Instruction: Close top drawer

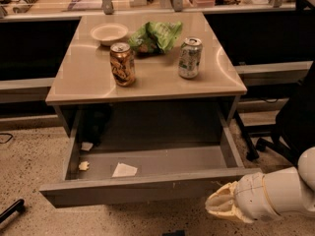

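The top drawer (pixel 147 188) is a wide grey metal drawer pulled far out from under the beige table (pixel 147 82). Its flat front faces me at the bottom of the view. Inside lie a white paper scrap (pixel 124 170) and pale crumbs (pixel 83 165) at the left. My gripper (pixel 220 208) is cream-coloured and sits at the lower right, just in front of and slightly below the right end of the drawer front. The white arm reaches in from the right edge.
On the table stand a brown can (pixel 122 64), a silver-green can (pixel 190 58), a green chip bag (pixel 156 36) and a pale bowl (pixel 109 33). A black office chair (pixel 290 122) stands to the right. A dark tool (pixel 11 211) lies on the speckled floor at left.
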### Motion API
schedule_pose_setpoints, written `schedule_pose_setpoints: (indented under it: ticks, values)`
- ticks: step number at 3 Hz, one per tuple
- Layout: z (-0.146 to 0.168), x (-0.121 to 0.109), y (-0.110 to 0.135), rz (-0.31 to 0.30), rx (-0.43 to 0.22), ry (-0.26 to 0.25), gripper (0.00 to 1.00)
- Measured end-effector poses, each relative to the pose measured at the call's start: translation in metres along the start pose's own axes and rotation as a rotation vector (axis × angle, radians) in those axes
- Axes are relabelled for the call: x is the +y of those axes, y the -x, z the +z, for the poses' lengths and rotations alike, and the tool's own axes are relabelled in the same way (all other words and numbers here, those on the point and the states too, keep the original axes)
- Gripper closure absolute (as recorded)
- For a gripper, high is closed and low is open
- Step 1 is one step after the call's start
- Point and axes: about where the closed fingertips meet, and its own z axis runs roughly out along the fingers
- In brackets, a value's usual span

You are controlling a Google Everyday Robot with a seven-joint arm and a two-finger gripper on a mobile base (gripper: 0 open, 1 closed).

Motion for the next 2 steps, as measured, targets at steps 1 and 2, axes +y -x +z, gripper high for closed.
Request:
schedule_pose_setpoints:
  ticks: [1, 2]
  values:
    - [0.0000, -0.0001, 0.0000, 0.000, 0.000, 0.000, 1.00]
    - [0.0047, -0.0087, -0.0029, -0.035, 0.011, -0.033, 1.00]
